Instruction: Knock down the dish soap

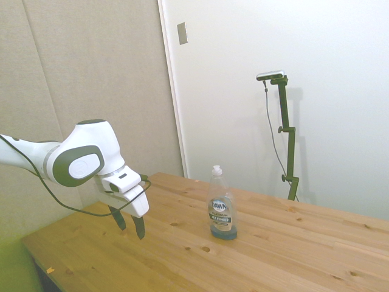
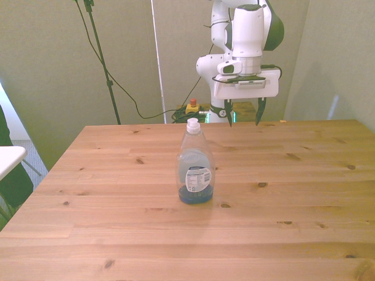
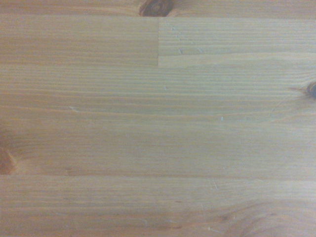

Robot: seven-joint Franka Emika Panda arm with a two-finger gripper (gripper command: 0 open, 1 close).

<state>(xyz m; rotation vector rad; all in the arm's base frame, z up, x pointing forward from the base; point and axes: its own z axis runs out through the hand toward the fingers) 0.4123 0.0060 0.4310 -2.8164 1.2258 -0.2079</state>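
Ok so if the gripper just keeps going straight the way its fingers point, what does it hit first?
Most likely the bare table. The gripper points down, open, and the wrist view shows only wood beneath it. The dish soap stands upright off to the side, nearer the camera in the front view, out of that line.

The white arm [image 2: 246, 35] reaches out over the table's far part, its wrist turned straight down. The gripper [image 2: 242, 114] hangs above the wood — dark fingers [image 1: 139, 226] pointing downward, spread well apart with nothing between them — toward the front view's right.
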